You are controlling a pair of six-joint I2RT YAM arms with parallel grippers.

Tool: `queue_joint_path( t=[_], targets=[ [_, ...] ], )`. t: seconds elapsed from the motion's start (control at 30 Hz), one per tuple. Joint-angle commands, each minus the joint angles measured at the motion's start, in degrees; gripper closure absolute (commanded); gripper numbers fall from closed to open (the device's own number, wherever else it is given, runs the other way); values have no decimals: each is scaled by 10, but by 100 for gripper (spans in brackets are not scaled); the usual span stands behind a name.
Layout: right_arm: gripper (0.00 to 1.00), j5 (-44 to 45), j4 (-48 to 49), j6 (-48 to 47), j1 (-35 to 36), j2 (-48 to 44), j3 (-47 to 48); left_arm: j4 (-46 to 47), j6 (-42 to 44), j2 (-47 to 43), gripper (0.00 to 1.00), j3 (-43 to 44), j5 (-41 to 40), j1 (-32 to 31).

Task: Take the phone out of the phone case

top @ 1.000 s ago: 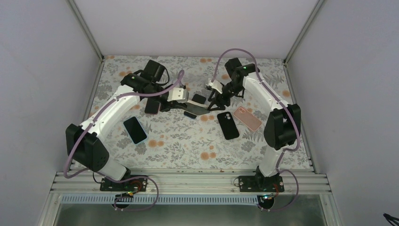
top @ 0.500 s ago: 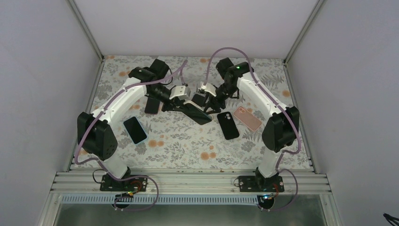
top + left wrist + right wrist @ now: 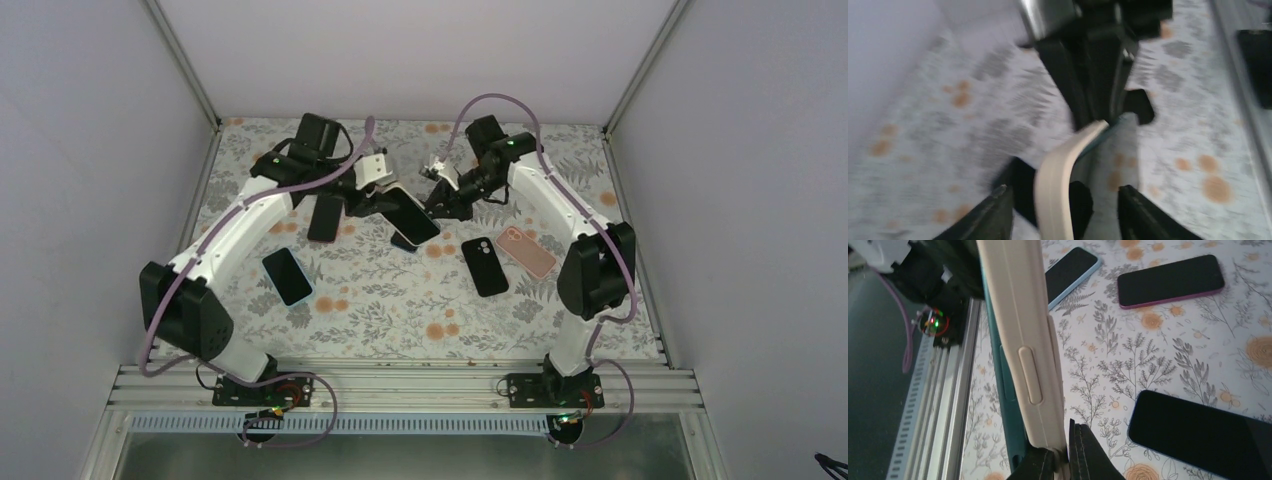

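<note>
**Top view:** The phone (image 3: 412, 216) hangs tilted above the table (image 3: 380, 300), near the middle of the far edge. It is held by the right gripper, and the left gripper (image 3: 372, 198) is opening. Spare phones (image 3: 287, 275) lie flat around it.

**Left wrist (blurred):** The cream case (image 3: 1060, 175) sits edge-on between the fingers, which are opening.

**Right wrist:** The fingers (image 3: 1088, 455) are pinched on the end lip of the case. A teal phone edge shows beside the case wall.

**Assessment:** The case looks soft and should peel from a corner lip. The phone is stiff, smooth and likely to break if dropped, so grip it by its long edges.
</note>
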Motion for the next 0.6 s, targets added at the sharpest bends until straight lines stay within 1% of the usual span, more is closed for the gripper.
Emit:
queue_joint_path(
  t=[0.0,0.03,0.13,0.23,0.33,0.4,0.5,0.57],
  targets=[
    [96,-71,108,139,-52,-31,-27,213,-53,-66,41,-20,-122,-5],
    [96,-56,141,177,-71,-44,-37,228,-65,-71,39,-26,-162,-5],
    [96,-8,239,284,-117,-69,-61,262,-92,-73,29,-32,-229,-9],
    [96,65,291,348,-139,-77,-57,298,-104,-76,21,-35,-266,-23],
    [96,117,338,401,-160,-79,-41,321,-88,-68,21,-35,-303,-68],
    [96,148,336,412,-160,-70,6,339,-82,-50,21,-34,-350,-103],
    [96,186,350,440,-158,-63,51,384,-90,-13,21,-31,-420,-144],
    [96,207,362,453,-151,-62,65,434,-97,-2,19,-37,-444,-166]
  ],
)
